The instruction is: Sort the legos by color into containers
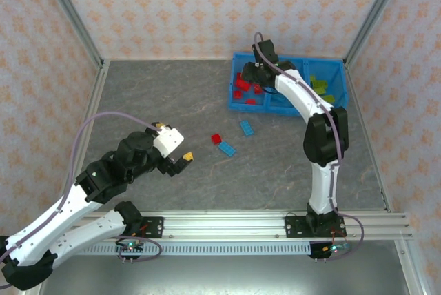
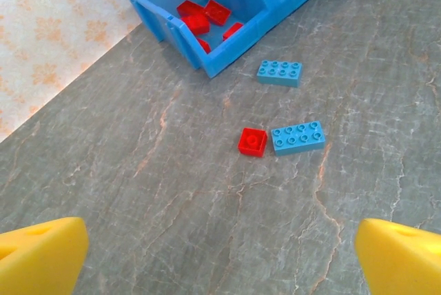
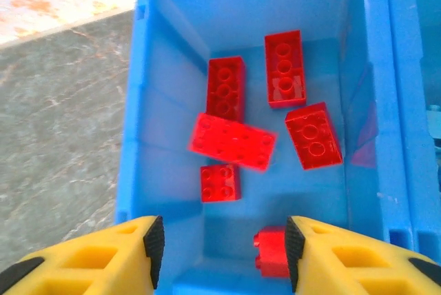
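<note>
The blue bin (image 1: pixel 275 109) stands at the back right. Its left container (image 3: pixel 148 136) holds several red legos (image 3: pixel 232 141), the middle one blue legos, and the right one green legos (image 1: pixel 320 87). My right gripper (image 3: pixel 224 250) hangs open over the red container. A red lego (image 3: pixel 272 250) lies loose on the bin floor below its right finger, not clamped. On the table lie one small red lego (image 2: pixel 253 141) and two blue legos (image 2: pixel 298 136) (image 2: pixel 280 72). My left gripper (image 2: pixel 220 253) stands wide open, short of them, with nothing between its fingers (image 2: pixel 41 253).
Metal frame posts and patterned walls close in the grey table (image 1: pixel 165 95) on three sides. The loose legos (image 1: pixel 227 149) lie mid-table, between my left gripper (image 1: pixel 176 140) and the bin. The right arm (image 1: pixel 320 136) stretches up the right side.
</note>
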You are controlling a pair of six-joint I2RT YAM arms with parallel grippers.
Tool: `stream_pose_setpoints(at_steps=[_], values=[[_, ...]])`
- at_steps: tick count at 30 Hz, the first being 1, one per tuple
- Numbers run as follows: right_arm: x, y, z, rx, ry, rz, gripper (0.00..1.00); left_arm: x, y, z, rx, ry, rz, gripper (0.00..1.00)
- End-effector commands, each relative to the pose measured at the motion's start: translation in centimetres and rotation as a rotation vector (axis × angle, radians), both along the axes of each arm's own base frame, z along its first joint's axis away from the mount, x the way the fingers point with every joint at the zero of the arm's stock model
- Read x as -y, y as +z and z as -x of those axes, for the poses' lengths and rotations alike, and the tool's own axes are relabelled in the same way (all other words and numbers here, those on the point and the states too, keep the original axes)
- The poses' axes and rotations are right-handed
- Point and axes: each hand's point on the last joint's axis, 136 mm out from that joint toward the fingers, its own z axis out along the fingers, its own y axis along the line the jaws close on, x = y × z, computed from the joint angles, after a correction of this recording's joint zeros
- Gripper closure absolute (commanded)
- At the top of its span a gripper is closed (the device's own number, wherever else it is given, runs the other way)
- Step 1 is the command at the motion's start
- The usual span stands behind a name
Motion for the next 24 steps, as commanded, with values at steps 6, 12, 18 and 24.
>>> stream_pose_setpoints(at_steps=[6,12,18,24], values=[[0.9,2.7,11.6,0.126,0.093,0.010,0.38,0.4,-0.2,-1.0,-0.014,0.000,-0.038,0.00],[0.6,-4.2,16.7,0.031,0.221,0.145,0.29,0.9,-0.4,-1.5,-0.044,-0.021,-0.009,0.00],[-0.3,-9.2,15.6,-0.069,0.276,0.247,0.23,0.8,-0.4,-1.5,-0.060,-0.020,0.006,0.00],[-1.9,-12.6,12.7,-0.126,0.278,0.283,0.29,0.5,-1.0,-1.3,-0.073,-0.014,-0.006,0.00]])
